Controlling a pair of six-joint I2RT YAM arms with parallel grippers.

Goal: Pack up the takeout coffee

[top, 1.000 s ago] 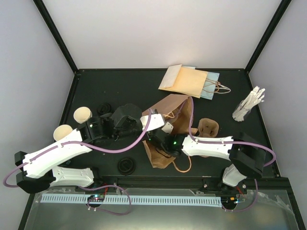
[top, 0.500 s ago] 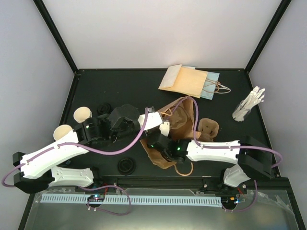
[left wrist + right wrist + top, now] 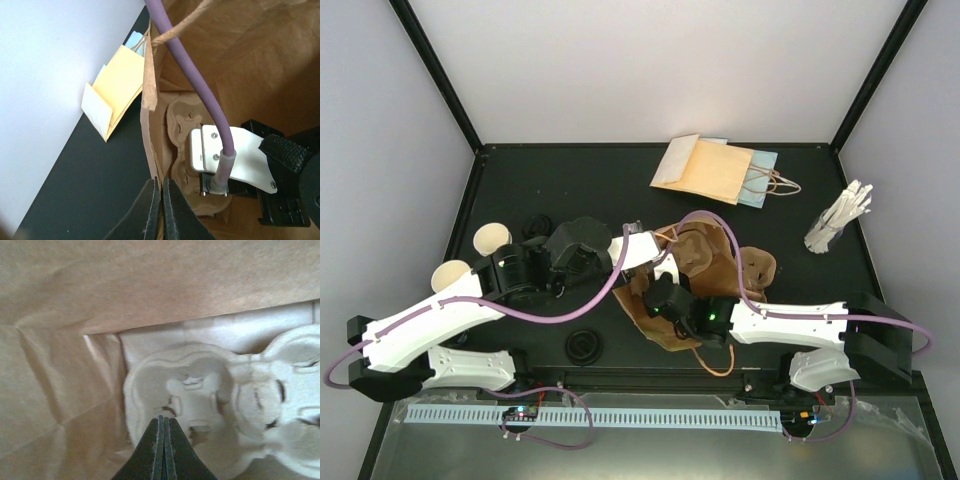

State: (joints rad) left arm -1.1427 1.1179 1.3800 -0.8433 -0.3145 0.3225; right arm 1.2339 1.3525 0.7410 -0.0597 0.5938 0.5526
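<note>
1. While both arms meet at the brown paper bag [image 3: 655,322], the takeout coffee stands upright at the left side of the black table [image 3: 570,190]. The far cup [image 3: 492,238] and the near cup [image 3: 451,276] are near each other and well apart from the bag.
2. Both cups are small, round-rimmed paper cups, open on top and cream-white inside. From above their sides hardly show against the dark surface.
3. The near cup sits just beside the left arm's white link.
4. The left gripper [image 3: 160,182] has its thin dark fingers pressed together on the bag's upright edge, a raw strip of creased kraft paper.
5. The right gripper [image 3: 163,419] is closed to a narrow point over one round pocket of the moulded-pulp carrier [image 3: 200,360]. Whether it pinches any pulp cannot be told.
6. The carrier is pale, fibrous and matte, with rounded lobes and small cut tabs. Wrinkled brown paper lies above and to the left of it.
7. A purple cable [image 3: 200,85] curves across the bag's opening.
8. Flat yellow paper bags [image 3: 715,170] with twine handles lie at the far side.
9. White sticks [image 3: 840,218] stand bunched at the right.
10. A black round lid [image 3: 584,345] lies near the front edge.
</note>
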